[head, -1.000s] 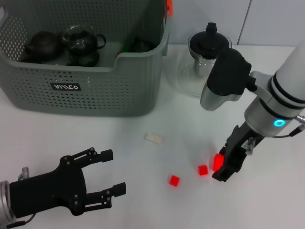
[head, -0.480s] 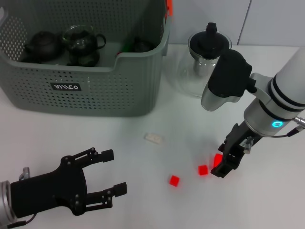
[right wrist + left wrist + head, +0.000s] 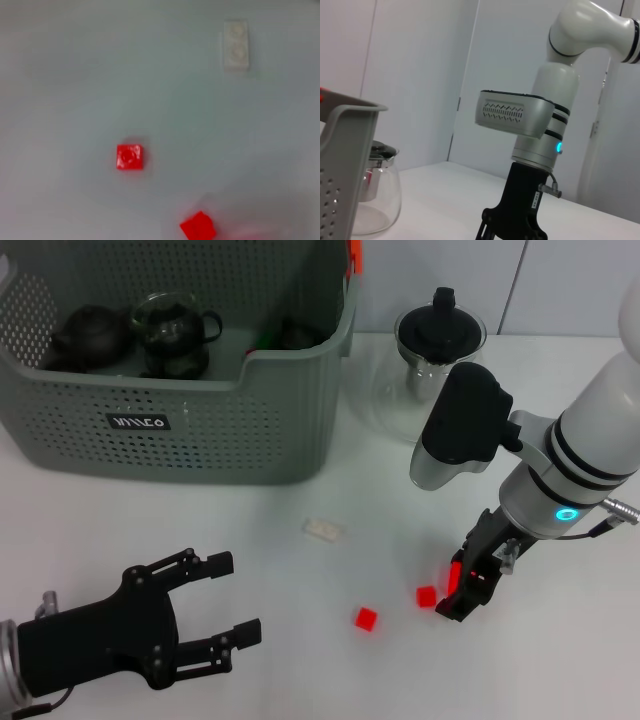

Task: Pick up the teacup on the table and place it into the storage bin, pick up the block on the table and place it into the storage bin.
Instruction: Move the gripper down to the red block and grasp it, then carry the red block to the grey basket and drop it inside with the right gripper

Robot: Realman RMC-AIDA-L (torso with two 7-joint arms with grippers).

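Observation:
My right gripper point(image 3: 466, 592) hangs low over the table with its dark fingers open astride a red block point(image 3: 455, 571), which they partly hide. A second red block point(image 3: 427, 595) lies just left of it, and a third point(image 3: 366, 618) farther left. In the right wrist view two red blocks point(image 3: 129, 156) point(image 3: 198, 227) and a white block point(image 3: 235, 45) lie on the table. The grey-green storage bin point(image 3: 200, 420) stands at the back left. No teacup shows on the table. My left gripper point(image 3: 238, 597) rests open and empty at the front left.
A clear glass teapot point(image 3: 435, 360) with a black lid stands behind my right arm, beside the bin. Dark tea vessels point(image 3: 90, 335) lie inside the bin. A white block point(image 3: 322, 530) lies in front of the bin. The left wrist view shows the right arm point(image 3: 540, 135).
My right gripper has shifted left and closed in over the red block, which stayed nearly in place. The left arm has barely moved.

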